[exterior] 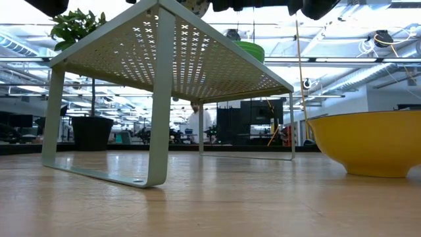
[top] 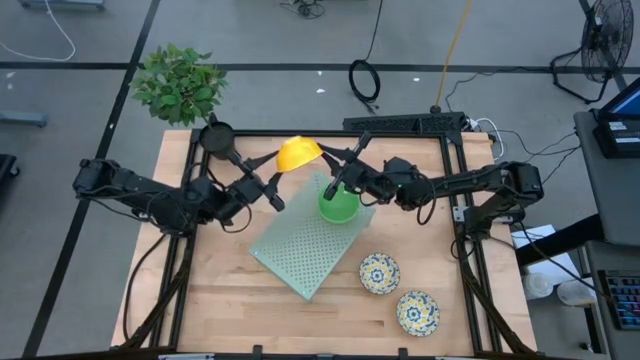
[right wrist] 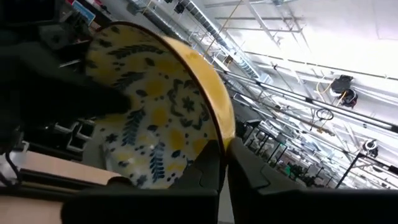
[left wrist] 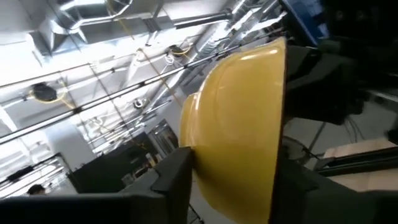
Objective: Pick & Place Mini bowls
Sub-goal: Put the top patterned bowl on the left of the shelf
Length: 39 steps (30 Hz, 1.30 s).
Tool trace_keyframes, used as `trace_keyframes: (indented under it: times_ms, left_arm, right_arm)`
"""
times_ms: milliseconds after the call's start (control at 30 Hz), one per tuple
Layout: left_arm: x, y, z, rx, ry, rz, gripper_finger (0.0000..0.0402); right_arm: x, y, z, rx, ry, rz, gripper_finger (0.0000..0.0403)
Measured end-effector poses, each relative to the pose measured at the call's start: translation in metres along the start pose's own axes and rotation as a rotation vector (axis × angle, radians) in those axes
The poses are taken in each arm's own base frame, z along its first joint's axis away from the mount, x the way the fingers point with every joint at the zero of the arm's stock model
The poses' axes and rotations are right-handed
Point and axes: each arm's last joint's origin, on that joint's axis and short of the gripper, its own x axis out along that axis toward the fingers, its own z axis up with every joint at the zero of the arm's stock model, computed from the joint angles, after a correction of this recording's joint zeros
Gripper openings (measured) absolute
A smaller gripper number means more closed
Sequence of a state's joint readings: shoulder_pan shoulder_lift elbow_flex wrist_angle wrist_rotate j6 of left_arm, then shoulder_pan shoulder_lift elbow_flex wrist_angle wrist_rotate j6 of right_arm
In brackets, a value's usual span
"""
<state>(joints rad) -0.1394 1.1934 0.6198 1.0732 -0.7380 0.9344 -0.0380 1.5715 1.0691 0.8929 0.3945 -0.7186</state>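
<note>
Yellow mini bowl (top: 298,152) is held on edge above the far counter (top: 200,290), between both arms: left gripper (top: 262,176) is closing around its edge, right gripper (right wrist: 222,163) is pinched on its rim. Green bowl (top: 338,205) sits on the mat (top: 300,250), just nearer.

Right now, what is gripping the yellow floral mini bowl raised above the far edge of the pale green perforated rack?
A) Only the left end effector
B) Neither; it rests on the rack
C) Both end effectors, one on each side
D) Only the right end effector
D: the high view shows the yellow floral mini bowl between the left end effector and the right end effector, but only the right one's fingers are shut on its rim; the left one's are still closing.
</note>
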Motion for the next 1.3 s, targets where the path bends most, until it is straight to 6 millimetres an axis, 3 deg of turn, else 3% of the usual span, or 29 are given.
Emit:
trace_keyframes:
  times_ms: [200,267,567,800,1033,1133,1300]
  left_arm:
    - [0.001,0.005,0.001,-0.019,0.023,0.053,0.0036]
    - [0.001,0.007,0.002,-0.020,0.031,0.064,0.0013]
    - [-0.006,0.005,0.006,-0.051,0.150,0.127,0.0013]
    - [-0.014,0.000,0.042,0.028,0.371,0.131,0.0013]
    - [-0.019,0.005,0.087,-0.016,0.432,0.073,0.0018]
    - [-0.025,0.006,0.102,-0.088,0.365,-0.091,0.0012]
    - [-0.023,0.010,0.112,-0.252,0.332,-0.700,0.0012]
  right_arm:
    - [-0.001,0.005,-0.003,0.021,0.016,0.047,0.0002]
    - [-0.002,0.009,-0.005,0.014,0.024,0.092,0.0000]
    - [-0.010,0.021,-0.013,0.015,0.092,0.152,0.0006]
    - [-0.023,0.029,-0.003,-0.039,0.199,0.079,0.0007]
    - [-0.037,0.023,0.013,-0.108,0.269,0.029,0.0012]
    - [-0.047,0.011,0.023,-0.077,0.289,0.035,0.0012]
    - [-0.061,-0.012,0.036,-0.009,0.309,0.042,0.0013]
